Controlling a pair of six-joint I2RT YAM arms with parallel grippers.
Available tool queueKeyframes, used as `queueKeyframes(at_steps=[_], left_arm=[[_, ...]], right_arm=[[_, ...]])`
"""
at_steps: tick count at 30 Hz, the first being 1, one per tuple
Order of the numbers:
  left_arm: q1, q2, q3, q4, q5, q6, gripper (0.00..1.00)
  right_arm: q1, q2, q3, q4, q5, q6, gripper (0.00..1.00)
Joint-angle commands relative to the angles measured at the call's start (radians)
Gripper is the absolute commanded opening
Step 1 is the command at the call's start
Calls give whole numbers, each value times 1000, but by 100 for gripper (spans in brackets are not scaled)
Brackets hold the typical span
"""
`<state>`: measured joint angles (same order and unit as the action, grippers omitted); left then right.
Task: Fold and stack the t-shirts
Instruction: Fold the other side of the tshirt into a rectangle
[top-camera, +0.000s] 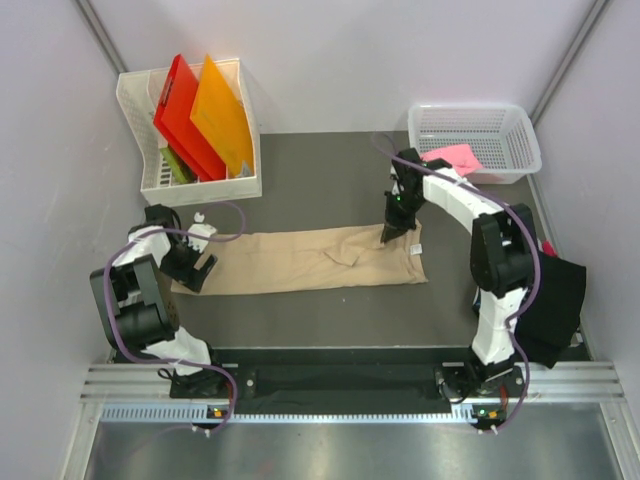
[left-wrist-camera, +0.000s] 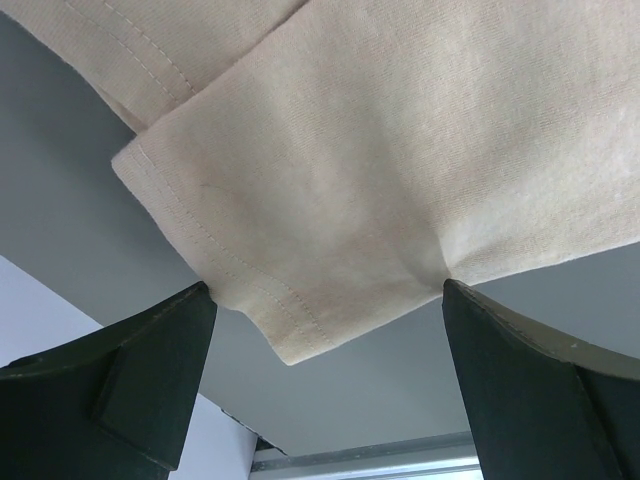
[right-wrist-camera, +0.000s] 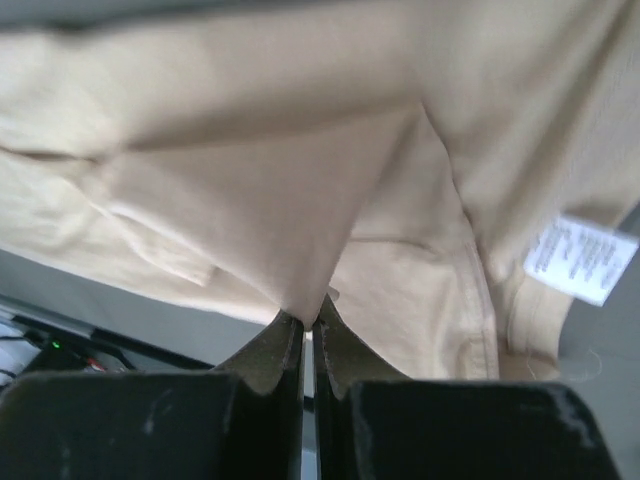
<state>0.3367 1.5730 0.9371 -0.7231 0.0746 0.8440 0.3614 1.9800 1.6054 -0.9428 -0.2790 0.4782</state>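
A long tan t-shirt (top-camera: 300, 260) lies folded into a narrow strip across the table's middle, its white neck label (top-camera: 417, 249) at the right end. My left gripper (top-camera: 195, 268) stands open at the strip's left end. In the left wrist view the hem corner (left-wrist-camera: 300, 340) lies between its spread fingers (left-wrist-camera: 150, 370), neither pressing it. My right gripper (top-camera: 393, 232) is shut on a pinch of the tan cloth (right-wrist-camera: 250, 180) near the collar, and the label (right-wrist-camera: 580, 255) shows beside it. A pink t-shirt (top-camera: 455, 155) hangs over the basket's edge. A black t-shirt (top-camera: 555, 300) lies at the table's right edge.
A white wire basket (top-camera: 520, 135) stands at the back right. At the back left is a white file rack (top-camera: 140, 110) with stiff red (top-camera: 180, 115) and orange (top-camera: 222, 115) sheets. Metal rails (top-camera: 340, 395) run along the near edge under the arm bases.
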Motion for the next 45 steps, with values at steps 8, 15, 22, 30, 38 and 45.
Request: queueKeyframes(at_steps=[8, 15, 22, 30, 38, 45], left_arm=[[-7, -65, 2, -38, 33, 7, 99], [-5, -102, 14, -64, 34, 9, 99], [-5, -134, -6, -65, 33, 9, 99], [-7, -151, -4, -76, 34, -5, 99], [-4, -169, -11, -76, 36, 0, 99], [-4, -146, 17, -87, 51, -19, 99]], right_arm=[[-10, -230, -285, 58, 55, -36, 32], [10, -184, -161, -11, 142, -73, 65], [290, -135, 111, -59, 208, -147, 67], [392, 6, 199, -30, 158, -122, 60], [393, 83, 156, -2, 162, -138, 51], [395, 154, 200, 7, 146, -139, 42]])
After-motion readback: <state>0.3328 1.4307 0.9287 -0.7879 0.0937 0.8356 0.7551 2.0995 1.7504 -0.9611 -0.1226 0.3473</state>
